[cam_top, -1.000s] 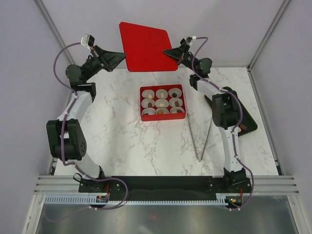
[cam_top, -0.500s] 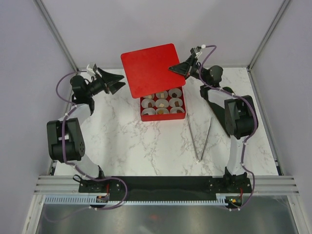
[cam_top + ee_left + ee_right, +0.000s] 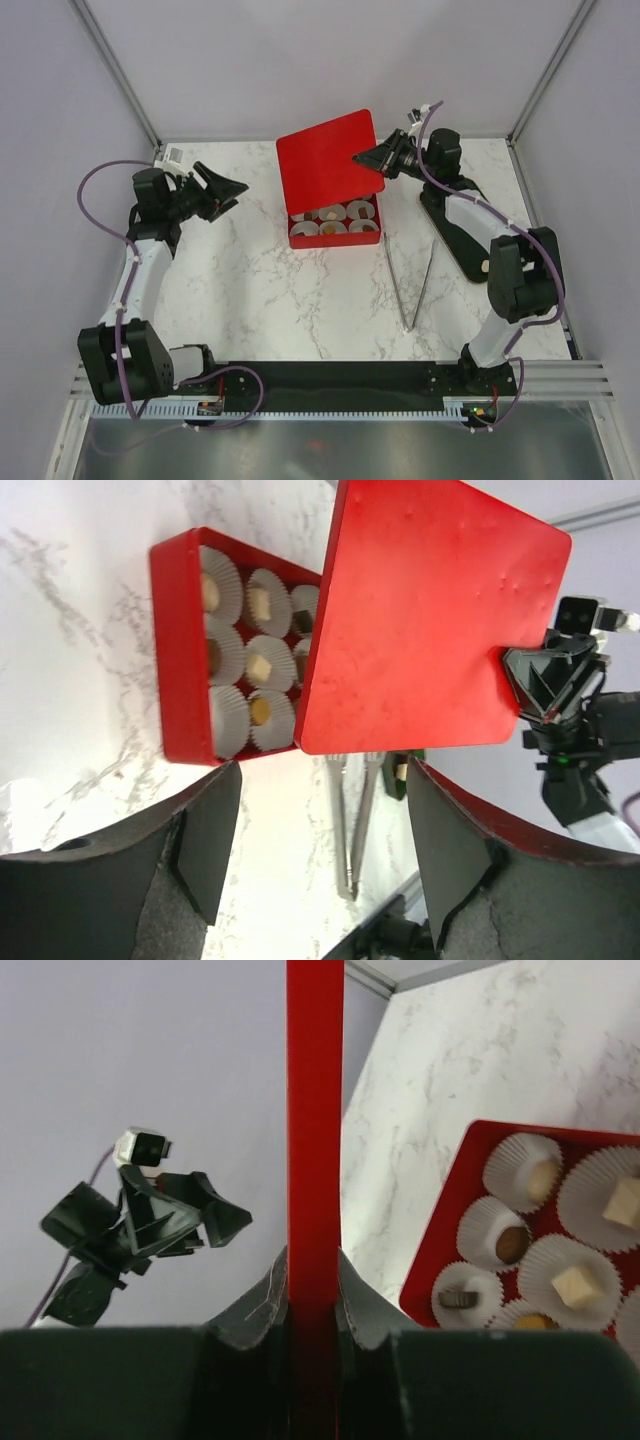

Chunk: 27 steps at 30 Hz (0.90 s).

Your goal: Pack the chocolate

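Closure stage of packing. The small chocolate pieces (image 3: 262,667), dark brown, tan and cream, each sit in a pleated white paper cup (image 3: 363,210) inside the shallow red nine-compartment box (image 3: 335,240), which rests at the far centre of the white marbled table (image 3: 260,290).

The right gripper (image 3: 368,158) is clenched on the right edge of the flat red square lid (image 3: 328,160). In the right wrist view its fingers press both faces of the panel, seen edge-on. The lid hangs tilted over the far rows of the box, and the near row of cups is uncovered.

The left gripper (image 3: 237,197) stands released and empty, well apart to the left of the box.

Governing relation: the box lies below the right gripper, to its left and nearer. The lid's edges look turned slightly against the box walls. Seating the lid would probably call for levelling it, squaring it, and bringing it nearward and down. The right arm is the nearer one.
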Available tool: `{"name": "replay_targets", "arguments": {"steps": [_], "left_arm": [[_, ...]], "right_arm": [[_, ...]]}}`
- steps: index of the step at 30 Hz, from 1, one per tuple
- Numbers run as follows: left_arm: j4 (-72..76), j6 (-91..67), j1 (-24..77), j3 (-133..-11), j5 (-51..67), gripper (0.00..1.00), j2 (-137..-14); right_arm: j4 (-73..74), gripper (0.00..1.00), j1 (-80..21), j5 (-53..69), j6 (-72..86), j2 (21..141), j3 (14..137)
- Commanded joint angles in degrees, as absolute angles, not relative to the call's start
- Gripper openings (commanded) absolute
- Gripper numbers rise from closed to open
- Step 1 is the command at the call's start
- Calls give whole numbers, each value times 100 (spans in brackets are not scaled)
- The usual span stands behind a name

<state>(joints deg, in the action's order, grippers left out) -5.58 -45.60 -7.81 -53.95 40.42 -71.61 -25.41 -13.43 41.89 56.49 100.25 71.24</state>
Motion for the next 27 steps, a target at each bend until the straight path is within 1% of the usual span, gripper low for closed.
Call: {"name": "replay_targets", "arguments": {"steps": [1, 3, 5, 7, 10, 12, 15, 19, 21, 24, 25, 26, 27], "left_arm": [[-1257, -3595, -809, -5282, 3594, 75, -6715], [-1048, -3525, -800, -5203, 4005, 77, -6645], [-801, -3594, -791, -5072, 4549, 83, -6636], [-538, -3604, -730, -5019, 4798, 86, -6653], [-405, -3454, -624, -5010, 4957, 86, -6750], [-247, -3498, -580, -5010, 5115, 86, -6907], [-26, -3665, -405, -5001, 5273, 86, -7171], [228, -3735, -71, -5071, 5160, 83, -7453], [298, -3770, -62, -5106, 5036, 82, -7575], [552, -3972, -62, -5168, 5158, 77, -7734], [588, -4007, 112, -5203, 5203, 72, -7856], [589, -4034, 123, -5299, 5212, 70, -7927], [589, -4034, 149, -5352, 5203, 65, -7971]], "right_arm": [[-2178, 0, -1441, 3787, 5359, 9502, 6770], [-2443, 0, -1485, 3814, 5563, 9414, 6601], [-2652, 0, -1529, 3928, 5826, 9282, 6355], [-2978, 0, -1634, 3938, 6020, 9142, 6049], [-3479, 0, -1766, 4025, 6397, 9097, 5846], [-4102, 0, -1802, 4086, 6810, 9088, 5714], [-4447, 0, -1802, 4157, 7049, 9070, 5581], [-4518, 0, -1802, 4148, 7022, 9044, 5467], [-4649, 0, -1802, 4201, 7118, 9140, 5458], [-4912, 0, -1784, 4333, 7189, 9263, 5388], [-4965, 0, -1775, 4350, 7207, 9281, 5379], [-4992, 0, -1775, 4394, 7190, 9307, 5370], [-4957, 0, -1749, 4395, 7155, 9369, 5379]]}}
